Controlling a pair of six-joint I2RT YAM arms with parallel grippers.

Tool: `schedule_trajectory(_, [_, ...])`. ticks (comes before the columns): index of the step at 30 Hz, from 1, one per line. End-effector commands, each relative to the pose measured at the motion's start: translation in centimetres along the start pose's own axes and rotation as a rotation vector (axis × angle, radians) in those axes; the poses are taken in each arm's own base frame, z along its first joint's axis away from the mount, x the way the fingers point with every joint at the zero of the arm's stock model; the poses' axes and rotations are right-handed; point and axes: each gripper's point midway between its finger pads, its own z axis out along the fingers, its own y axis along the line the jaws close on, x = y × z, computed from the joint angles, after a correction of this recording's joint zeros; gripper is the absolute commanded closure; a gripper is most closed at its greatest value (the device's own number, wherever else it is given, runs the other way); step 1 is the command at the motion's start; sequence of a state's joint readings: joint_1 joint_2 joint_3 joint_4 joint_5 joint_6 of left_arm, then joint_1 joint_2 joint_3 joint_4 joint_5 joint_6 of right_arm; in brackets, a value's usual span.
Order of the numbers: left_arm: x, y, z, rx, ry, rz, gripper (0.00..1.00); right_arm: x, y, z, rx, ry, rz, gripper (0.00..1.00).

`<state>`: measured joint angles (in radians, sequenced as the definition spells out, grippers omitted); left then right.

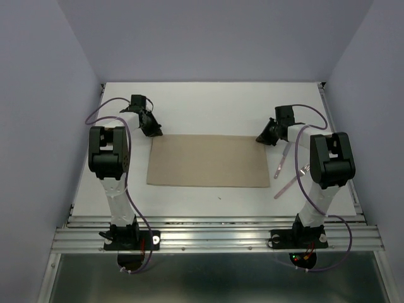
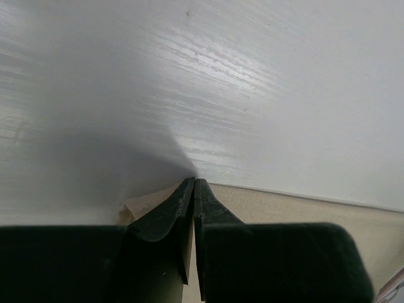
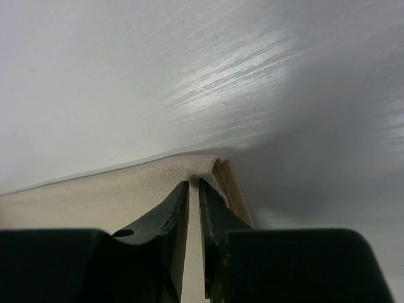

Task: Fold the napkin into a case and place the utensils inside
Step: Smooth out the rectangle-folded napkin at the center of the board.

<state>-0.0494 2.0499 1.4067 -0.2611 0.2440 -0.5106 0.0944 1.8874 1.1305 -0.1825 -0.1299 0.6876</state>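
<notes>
Currently the napkin (image 1: 208,161) lies flat on the table (image 1: 208,104), utensils (image 1: 282,161) just to its right. The left gripper (image 1: 150,128) and right gripper (image 1: 265,137) pinch its far corners. The first fold looks in hand; next, both grippers should probably let go at the far corners.

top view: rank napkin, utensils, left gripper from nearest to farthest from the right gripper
1. napkin, its far right corner pinched in the right gripper
2. utensils, just right of the napkin
3. left gripper, at the far left corner
</notes>
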Motion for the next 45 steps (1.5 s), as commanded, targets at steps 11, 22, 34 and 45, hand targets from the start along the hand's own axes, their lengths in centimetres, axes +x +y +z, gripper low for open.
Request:
schedule_trajectory(11, [-1.4,7.1,-1.8,-0.232,-0.046,-0.041,0.84,1.3,-4.8,0.9,0.137,0.037,-0.010,0.82])
schedule_trajectory(22, [-1.6,7.5,-1.8,-0.217,-0.031,-0.048,0.84,0.6,-3.5,0.5,0.093,0.031,-0.009,0.82])
schedule_trajectory(34, [-1.1,6.9,-1.7,-0.176,-0.015,-0.044,0.84,-2.4,-1.9,-2.2,0.064,-0.067,-0.041,0.82])
schedule_trajectory(45, [-1.5,5.7,-1.9,-0.131,-0.017,-0.037,0.84,-1.6,-2.7,-0.8,0.092,-0.029,-0.028,0.83])
